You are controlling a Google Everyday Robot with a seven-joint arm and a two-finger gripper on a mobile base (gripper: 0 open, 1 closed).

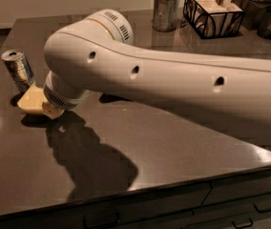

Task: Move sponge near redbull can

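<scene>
The pale yellow sponge [32, 100] lies on the dark table [173, 142] at the left, right beside the base of the slim silver redbull can [18, 69], which stands upright. My gripper [54, 109] is at the sponge's right edge, mostly hidden behind the big white arm [173, 75] that crosses the view from the right. Only a pale tip shows by the sponge.
At the table's back stand a metal cup with white-tipped sticks [166, 11], a black wire basket of packets [213, 14] and dark containers [269, 13] at the far right. Drawers [250, 204] run under the table's front edge.
</scene>
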